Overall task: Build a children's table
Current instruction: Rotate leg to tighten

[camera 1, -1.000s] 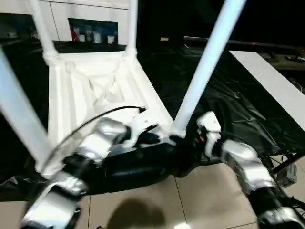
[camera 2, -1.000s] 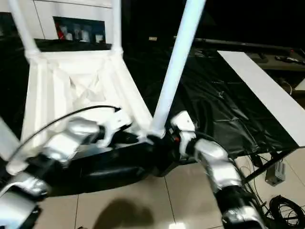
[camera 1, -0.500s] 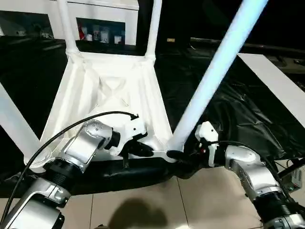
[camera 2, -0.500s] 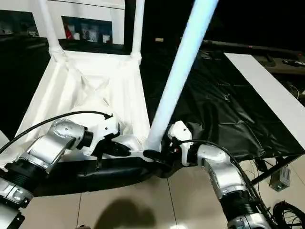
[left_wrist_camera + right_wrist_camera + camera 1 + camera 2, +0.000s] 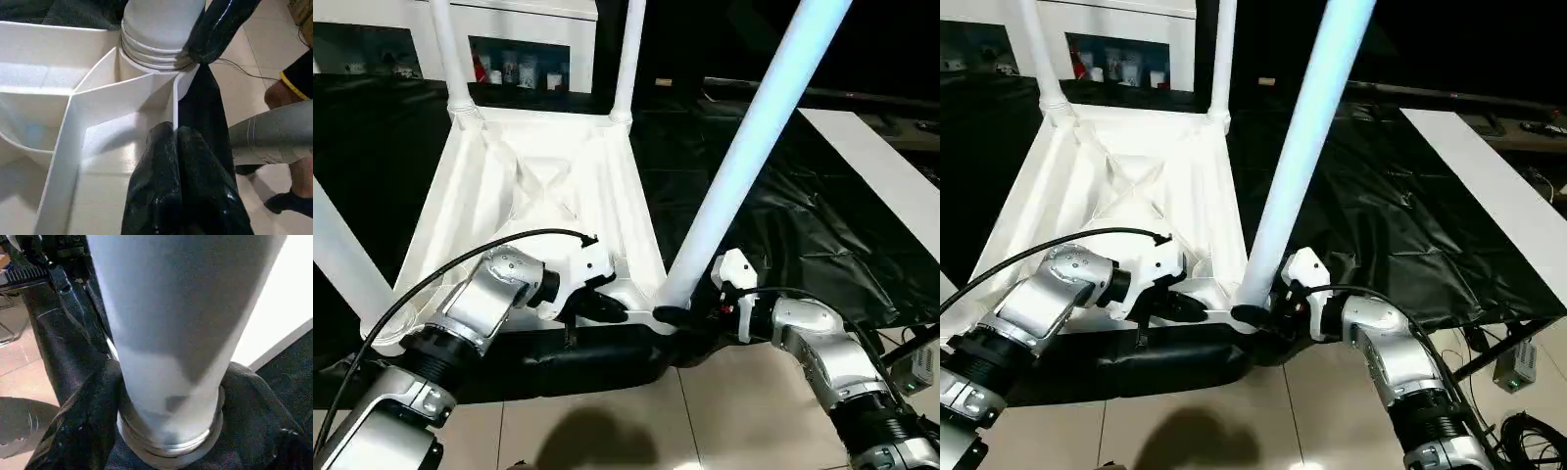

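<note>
The children's table (image 5: 533, 211) lies upside down on the black-sheeted worktop (image 5: 803, 215), ribbed underside facing up, its near edge at the worktop's front edge. All four legs stand in the corner sockets and point upward.

Left end effector (image 5: 175, 134): positioned at the near rim of the table top, just beside the near right corner socket (image 5: 159, 56). Its two black fingers (image 5: 161, 147) are pressed together on the thin upright edge wall (image 5: 175, 105) of the top, the wall running between them. The head views show the same end effector (image 5: 607, 308) at the rim, inboard of the right one.

Right end effector (image 5: 168, 431): at the base of the near right leg (image 5: 744, 147), directly where the tube enters its socket. In its own wrist view a black finger (image 5: 83, 426) lies against each side of the tube, so it is clamped around the leg's foot at the ringed collar (image 5: 168, 443). The leg rises steeply away from this end effector, tilted toward the robot's right, pale blue along its length.

The near left leg (image 5: 342, 259) rises beyond the left forearm (image 5: 484, 304). The two far legs (image 5: 445, 49) stand well apart from both end effectors at the far corners.

Beyond the worktop stands a white cabinet (image 5: 524, 34) with a glass door. A white board (image 5: 876, 171) lies on the worktop well off to the right of the right end effector. Tiled floor (image 5: 607, 411) shows beneath the arms. A person's leg and shoe (image 5: 288, 147) appear on the floor in the left wrist view.
</note>
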